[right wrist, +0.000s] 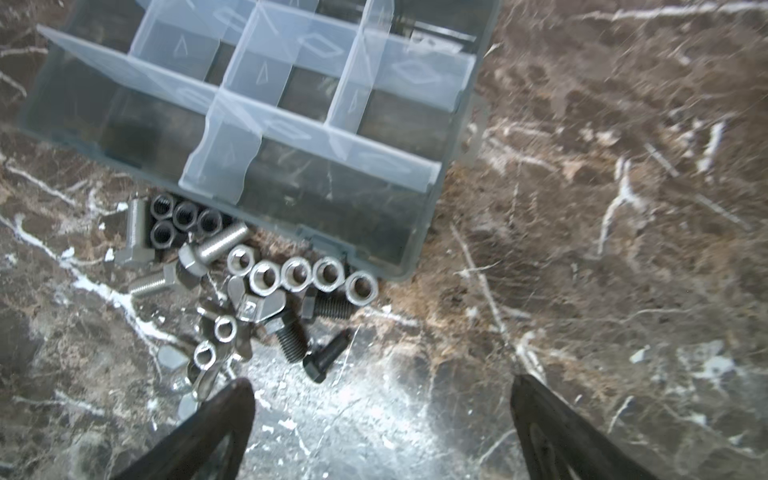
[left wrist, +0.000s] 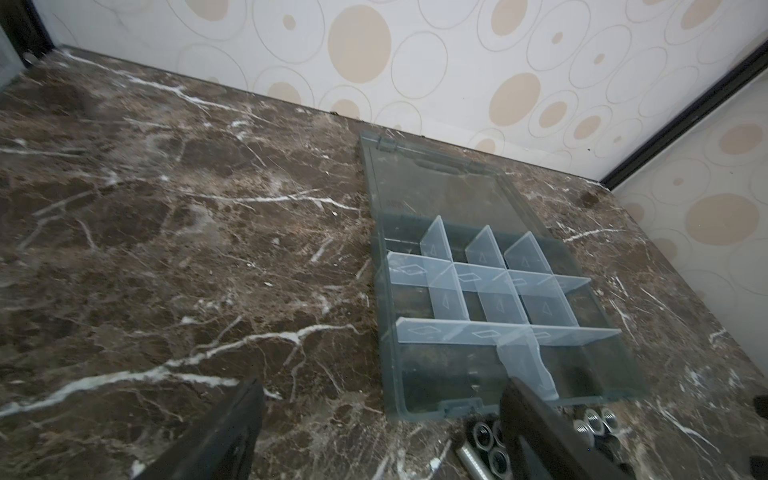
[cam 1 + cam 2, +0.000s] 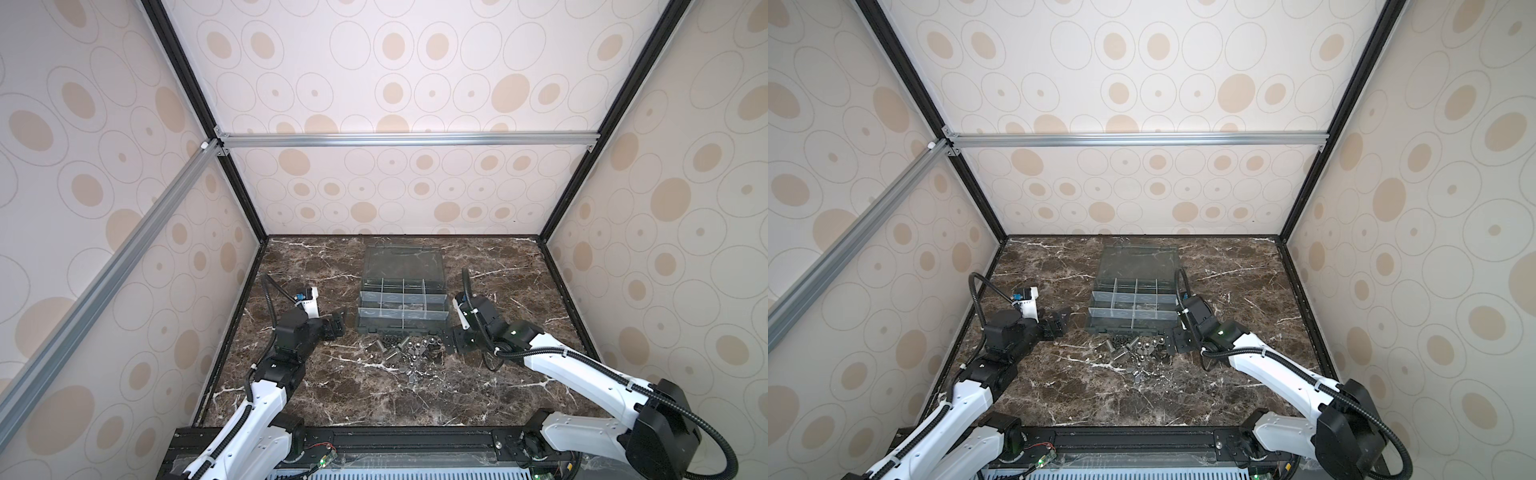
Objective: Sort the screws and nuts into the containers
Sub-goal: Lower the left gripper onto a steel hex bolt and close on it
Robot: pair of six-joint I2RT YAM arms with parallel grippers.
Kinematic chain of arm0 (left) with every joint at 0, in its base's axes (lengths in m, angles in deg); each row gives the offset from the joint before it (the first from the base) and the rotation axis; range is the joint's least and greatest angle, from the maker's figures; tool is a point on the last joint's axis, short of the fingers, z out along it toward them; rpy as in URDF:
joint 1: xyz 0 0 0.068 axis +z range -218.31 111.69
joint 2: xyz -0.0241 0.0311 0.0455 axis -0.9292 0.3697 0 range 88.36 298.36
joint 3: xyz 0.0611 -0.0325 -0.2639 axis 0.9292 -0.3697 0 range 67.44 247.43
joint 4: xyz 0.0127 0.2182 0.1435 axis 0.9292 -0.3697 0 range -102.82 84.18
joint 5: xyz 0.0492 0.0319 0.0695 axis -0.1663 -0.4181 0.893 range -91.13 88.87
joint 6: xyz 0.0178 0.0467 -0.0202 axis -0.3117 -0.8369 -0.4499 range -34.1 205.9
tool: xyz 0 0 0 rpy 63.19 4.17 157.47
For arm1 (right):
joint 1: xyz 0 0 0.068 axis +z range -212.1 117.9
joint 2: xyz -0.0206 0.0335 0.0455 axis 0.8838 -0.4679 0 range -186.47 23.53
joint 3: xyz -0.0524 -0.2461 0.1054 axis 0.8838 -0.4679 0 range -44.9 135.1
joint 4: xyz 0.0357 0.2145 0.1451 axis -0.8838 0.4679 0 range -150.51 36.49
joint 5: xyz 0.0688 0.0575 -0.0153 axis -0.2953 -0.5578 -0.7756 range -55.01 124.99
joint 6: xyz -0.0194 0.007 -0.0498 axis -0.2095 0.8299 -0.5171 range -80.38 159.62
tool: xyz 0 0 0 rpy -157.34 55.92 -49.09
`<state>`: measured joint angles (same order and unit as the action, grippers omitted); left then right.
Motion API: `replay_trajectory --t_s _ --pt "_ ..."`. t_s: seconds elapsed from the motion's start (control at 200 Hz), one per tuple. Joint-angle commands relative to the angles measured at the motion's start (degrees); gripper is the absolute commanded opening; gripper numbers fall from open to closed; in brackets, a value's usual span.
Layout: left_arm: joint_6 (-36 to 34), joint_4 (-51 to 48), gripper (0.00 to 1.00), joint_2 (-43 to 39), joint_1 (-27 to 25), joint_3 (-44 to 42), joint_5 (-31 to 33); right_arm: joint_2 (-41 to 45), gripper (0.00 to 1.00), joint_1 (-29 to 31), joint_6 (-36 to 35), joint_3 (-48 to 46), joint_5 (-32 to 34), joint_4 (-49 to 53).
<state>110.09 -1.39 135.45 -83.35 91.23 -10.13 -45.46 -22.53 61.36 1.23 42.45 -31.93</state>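
Observation:
The dark translucent organizer box (image 3: 402, 326) (image 3: 1132, 326) lies mid-table with its lid folded back, and clear dividers form its containers (image 2: 490, 299) (image 1: 291, 104). The cells I can see hold nothing. Screws and nuts lie in a loose pile (image 3: 405, 351) (image 3: 1136, 353) on the marble just in front of the box. The right wrist view shows silver nuts (image 1: 297, 272), silver screws (image 1: 216, 245) and dark screws (image 1: 291, 336). My left gripper (image 3: 337, 324) (image 2: 382, 390) is open, left of the box's front corner. My right gripper (image 3: 451, 340) (image 1: 382, 384) is open over bare marble, right of the pile.
Dark nuts (image 2: 484, 434) sit against the box's front wall. Wing-shaped pieces (image 1: 253, 307) are mixed into the pile. The open lid (image 3: 405, 262) reaches toward the back wall. Patterned walls with black frame posts enclose the table on three sides.

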Motion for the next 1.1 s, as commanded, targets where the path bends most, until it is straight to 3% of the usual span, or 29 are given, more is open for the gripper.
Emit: replay_trajectory --t_s 0.0,0.305,0.485,1.09 --pt "2.77 -2.65 0.86 1.16 -3.47 0.05 -0.79 -0.44 1.00 2.33 5.24 1.74 0.68 2.84" --pt "8.88 -1.66 0.76 5.59 -12.42 -1.68 -0.42 0.96 1.00 4.63 7.96 0.84 3.59 1.95" --pt "11.10 -2.16 0.74 9.31 -16.71 -1.85 2.97 1.57 1.00 4.63 9.64 0.60 5.47 2.88" --pt "14.00 -7.19 0.63 33.31 -27.29 12.37 10.29 0.76 1.00 4.73 14.26 0.41 4.68 4.31"
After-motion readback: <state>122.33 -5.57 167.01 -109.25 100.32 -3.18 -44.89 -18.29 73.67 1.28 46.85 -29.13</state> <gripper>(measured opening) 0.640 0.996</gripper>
